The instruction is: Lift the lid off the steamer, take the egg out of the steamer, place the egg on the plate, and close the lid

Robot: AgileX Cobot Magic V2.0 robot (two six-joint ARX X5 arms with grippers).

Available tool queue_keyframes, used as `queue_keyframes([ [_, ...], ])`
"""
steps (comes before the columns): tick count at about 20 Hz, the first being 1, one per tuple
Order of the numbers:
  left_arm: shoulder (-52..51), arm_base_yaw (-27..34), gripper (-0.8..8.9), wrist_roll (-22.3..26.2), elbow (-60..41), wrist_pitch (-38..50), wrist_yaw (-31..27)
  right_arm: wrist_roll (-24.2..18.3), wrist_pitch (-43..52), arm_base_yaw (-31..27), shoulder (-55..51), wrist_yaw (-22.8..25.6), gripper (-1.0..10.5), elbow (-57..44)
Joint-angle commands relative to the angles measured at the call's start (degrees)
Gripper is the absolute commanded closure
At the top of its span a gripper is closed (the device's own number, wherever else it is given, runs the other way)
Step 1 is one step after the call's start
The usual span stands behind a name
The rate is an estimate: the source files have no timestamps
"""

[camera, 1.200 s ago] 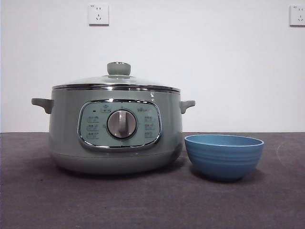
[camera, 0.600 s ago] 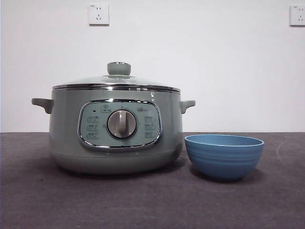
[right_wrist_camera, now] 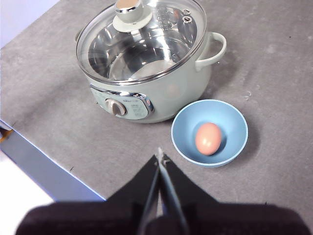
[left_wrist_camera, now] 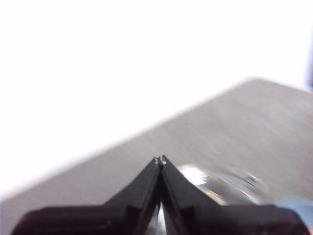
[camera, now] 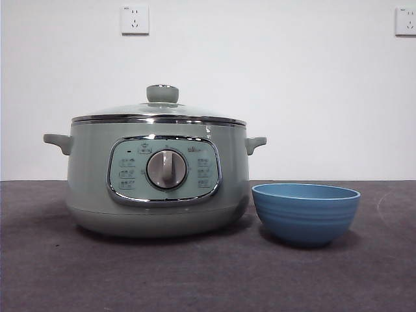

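Note:
The sage-green steamer [camera: 159, 179] [right_wrist_camera: 146, 68] stands on the grey table with its glass lid [camera: 159, 114] [right_wrist_camera: 139, 36] seated on the rim. Right beside it is the blue plate [camera: 305, 211] [right_wrist_camera: 183, 127], a small bowl. A brown egg [right_wrist_camera: 208, 138] lies inside it, seen clearly only in the right wrist view. My right gripper [right_wrist_camera: 160, 155] is shut and empty, high above the table near the bowl. My left gripper [left_wrist_camera: 160, 159] is shut with nothing in it; behind it shows a blurred piece of the lid [left_wrist_camera: 225, 183]. Neither arm appears in the front view.
Two wall sockets [camera: 134, 19] are on the white wall behind. The table's near edge [right_wrist_camera: 44, 164] drops off a short way in front of the steamer's control panel [right_wrist_camera: 120, 105]. Bare grey table lies right of the bowl.

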Motion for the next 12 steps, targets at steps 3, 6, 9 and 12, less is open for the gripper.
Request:
queue_keyframes([
  [3, -11.78, 7.58, 8.17, 1.46, -18.95, 14.84, -3.15, 0.31, 0.33, 0.11, -0.04, -0.09, 9.5, 0.00],
  [6, -22.25, 11.69, 8.17, 1.20, -35.82, 25.09, -4.90, 0.31, 0.33, 0.11, -0.04, -0.09, 9.5, 0.00],
  [9, -31.08, 14.69, 8.17, 1.18, -48.50, 29.07, -5.66, 0.28, 0.33, 0.11, -0.04, -0.07, 9.5, 0.00],
  [12, -38.36, 16.20, 8.17, 1.01, -57.68, 28.98, -6.49, 0.31, 0.33, 0.11, -0.04, -0.07, 9.5, 0.00],
])
